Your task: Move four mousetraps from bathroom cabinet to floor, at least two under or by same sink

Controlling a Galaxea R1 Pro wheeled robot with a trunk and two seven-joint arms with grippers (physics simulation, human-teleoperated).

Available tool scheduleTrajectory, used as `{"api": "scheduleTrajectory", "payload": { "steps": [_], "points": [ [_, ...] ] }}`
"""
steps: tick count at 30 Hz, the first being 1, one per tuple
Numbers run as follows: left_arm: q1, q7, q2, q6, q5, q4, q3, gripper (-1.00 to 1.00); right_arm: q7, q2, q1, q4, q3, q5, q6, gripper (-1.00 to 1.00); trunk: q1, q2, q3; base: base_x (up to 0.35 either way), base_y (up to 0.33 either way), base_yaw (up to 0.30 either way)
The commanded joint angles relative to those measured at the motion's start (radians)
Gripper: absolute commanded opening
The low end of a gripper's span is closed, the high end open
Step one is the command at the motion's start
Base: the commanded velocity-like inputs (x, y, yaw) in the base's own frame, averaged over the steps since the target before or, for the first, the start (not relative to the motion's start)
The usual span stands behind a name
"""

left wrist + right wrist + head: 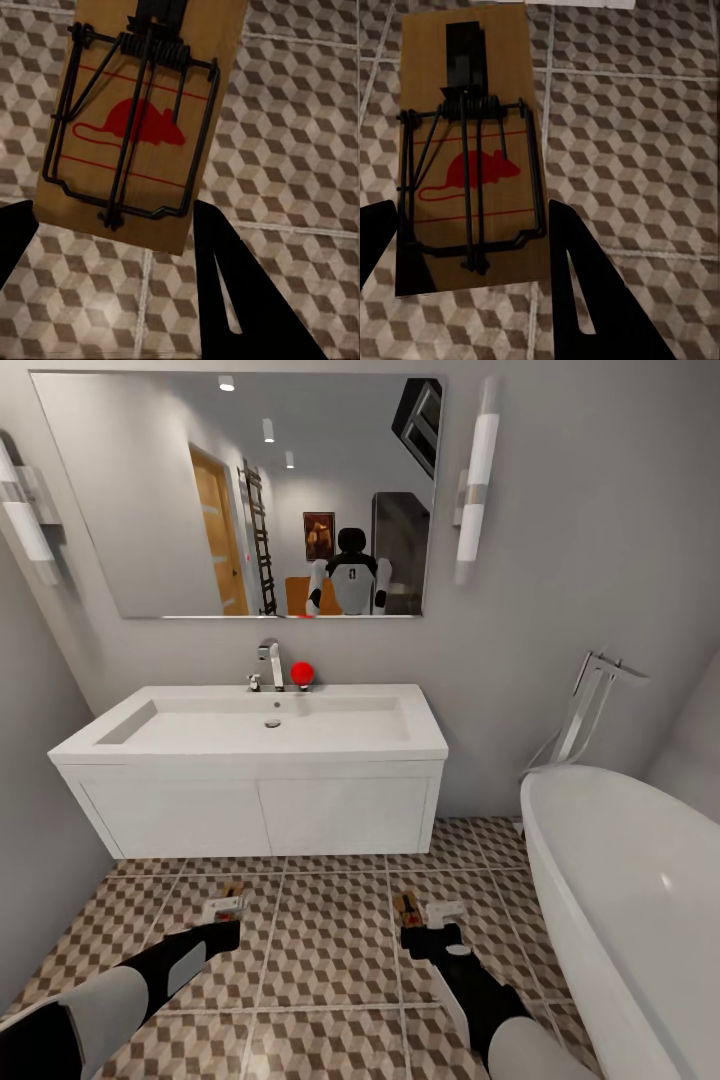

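Flat tan wooden mousetraps (142, 127), cube-patterned tiles (300, 150)

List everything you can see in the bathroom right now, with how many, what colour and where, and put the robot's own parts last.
mousetraps: two, tan wood with black wire and a red mouse print; one in the left end effector, one in the right, both above the floor
sink: one, white, against the back wall
tap: one, chrome, behind the basin
red ball: one, beside the tap
mirror: one, above the sink
wall lights: two, white, either side of the mirror
bathtub: one, white, at right
floor: brown, beige and white cube tiles
left end effector: black, shut on a mousetrap
right end effector: black, shut on a mousetrap
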Motion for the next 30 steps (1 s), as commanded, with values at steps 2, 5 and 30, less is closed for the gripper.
{"api": "scheduleTrajectory", "payload": {
  "steps": [2,5,30],
  "points": [
    [-0.001,0.006,0.000,0.054,0.002,-0.002,-0.005,-1.00,-0.004,0.002,0.000,-0.017,-0.005,0.007,0.029,-1.00,0.000,-0.001,-0.001,0.000,0.000,0.000],
    [-0.001,0.005,-0.001,0.177,0.001,-0.004,-0.005,-1.00,-0.005,0.002,0.000,-0.044,-0.005,0.007,0.097,-1.00,0.000,-0.001,-0.001,0.000,0.000,0.000],
    [-0.001,0.091,-0.039,0.227,0.001,0.064,-0.002,-1.00,-0.056,0.002,0.000,-0.126,-0.006,0.003,0.295,-1.00,0.000,-0.001,-0.001,0.000,0.000,0.000]
  ]
}}
